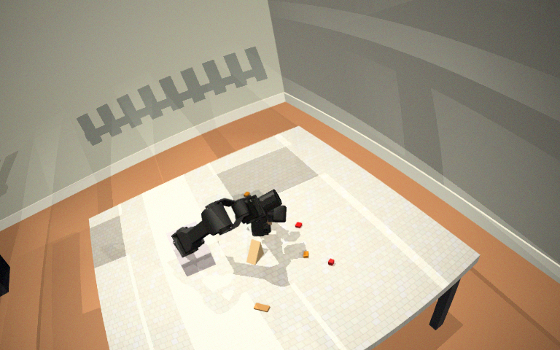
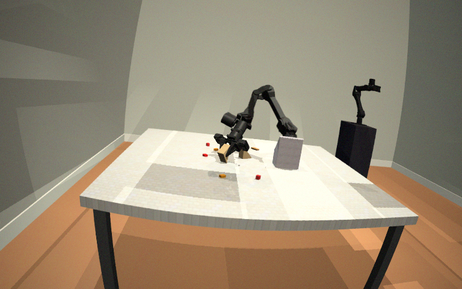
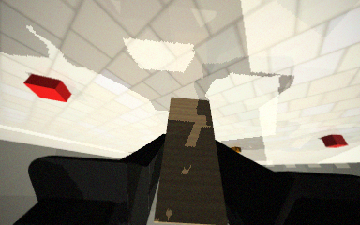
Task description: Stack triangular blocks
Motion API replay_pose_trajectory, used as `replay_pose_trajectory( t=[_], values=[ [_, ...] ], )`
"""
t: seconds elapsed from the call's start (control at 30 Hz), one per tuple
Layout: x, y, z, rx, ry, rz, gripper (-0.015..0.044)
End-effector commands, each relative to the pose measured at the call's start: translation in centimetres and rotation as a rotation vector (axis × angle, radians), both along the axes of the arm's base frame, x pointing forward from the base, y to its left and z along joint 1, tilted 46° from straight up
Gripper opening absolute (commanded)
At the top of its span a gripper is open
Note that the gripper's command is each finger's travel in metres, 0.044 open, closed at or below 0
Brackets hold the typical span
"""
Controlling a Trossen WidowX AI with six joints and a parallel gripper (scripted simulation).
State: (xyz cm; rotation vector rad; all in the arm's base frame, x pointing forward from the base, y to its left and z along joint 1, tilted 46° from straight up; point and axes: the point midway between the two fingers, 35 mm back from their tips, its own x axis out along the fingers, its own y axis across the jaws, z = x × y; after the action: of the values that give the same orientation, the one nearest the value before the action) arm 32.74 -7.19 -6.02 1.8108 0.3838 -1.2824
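My gripper (image 1: pixel 263 229) (image 2: pixel 230 150) (image 3: pixel 187 140) is shut on one tan triangular block (image 2: pixel 224 152) (image 3: pixel 189 164). The block sits tilted between the fingers, low over the table. In the top view the gripper hides almost all of it. The other triangular block (image 1: pixel 255 252) (image 2: pixel 243 154) rests on the table (image 1: pixel 392 255) (image 2: pixel 190 204) a short way from the gripper, apart from it and from the held block.
Small red cubes (image 1: pixel 297 224) (image 1: pixel 330 261) (image 3: pixel 47 87) (image 3: pixel 334 140) and orange cubes (image 1: pixel 305 254) (image 1: pixel 246 193) lie around the gripper. A flat orange tile (image 1: pixel 261 307) lies nearer the front. A pale box (image 2: pixel 287 152) (image 1: pixel 197 260) stands by the arm's base. A black pedestal (image 2: pixel 355 146) stands beyond the table.
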Motion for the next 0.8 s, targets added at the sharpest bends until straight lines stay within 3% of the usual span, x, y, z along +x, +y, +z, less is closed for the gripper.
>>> replay_pose_trajectory(
  t=[0.0, 0.33, 0.77],
  values=[
    [-0.6, -0.3, 0.4, 0.072, -0.07, 0.063, 0.0],
    [-1.9, -1.3, 0.8, 0.245, -0.218, 0.187, 0.0],
    [-1.4, -1.1, 0.6, 0.192, -0.166, 0.14, 0.0341]
  ],
)
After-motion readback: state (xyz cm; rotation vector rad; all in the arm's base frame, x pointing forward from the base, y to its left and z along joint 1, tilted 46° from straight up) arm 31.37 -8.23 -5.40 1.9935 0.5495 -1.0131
